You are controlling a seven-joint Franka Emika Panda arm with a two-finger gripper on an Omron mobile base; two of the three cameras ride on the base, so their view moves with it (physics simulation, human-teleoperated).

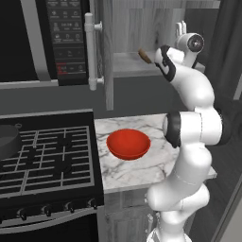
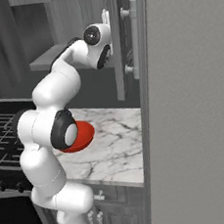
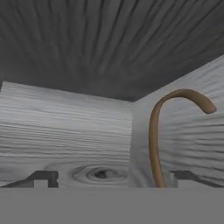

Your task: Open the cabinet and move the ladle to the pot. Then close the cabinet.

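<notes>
- The gripper (image 3: 111,178) is up inside the open cabinet (image 1: 142,28), its two dark fingertips (image 3: 43,178) spread wide with nothing gripped between them.
- From the hand view, the ladle (image 3: 159,131) rises just inside the right-hand fingertip, a slim brown handle curving over at its top against the pale wood-grain back wall. It looks close to the jaws but not pinched; I cannot tell whether a finger is touching it.
- From the left base view, a brown end of the ladle shows above the shelf, just beside the arm's wrist.
- The left cabinet door (image 1: 108,52) is swung open, its long silvery bar handle (image 1: 90,49) facing outward beside the black microwave (image 1: 66,38). In the right base view the other door (image 2: 117,44) also stands open.
- Below, a red bowl (image 1: 128,143) sits on the marble counter (image 1: 137,175), well apart from the cabinet shelf.
- The pot (image 1: 8,141) sits at the far left on the black stove grates (image 1: 52,160), partly cut by the frame edge.
- My reading: opening the cabinet is done; the grasp on the ladle is not yet made.
- Left to do: close on the handle, lift it out, carry it over past the bowl to the pot, then shut both doors.
</notes>
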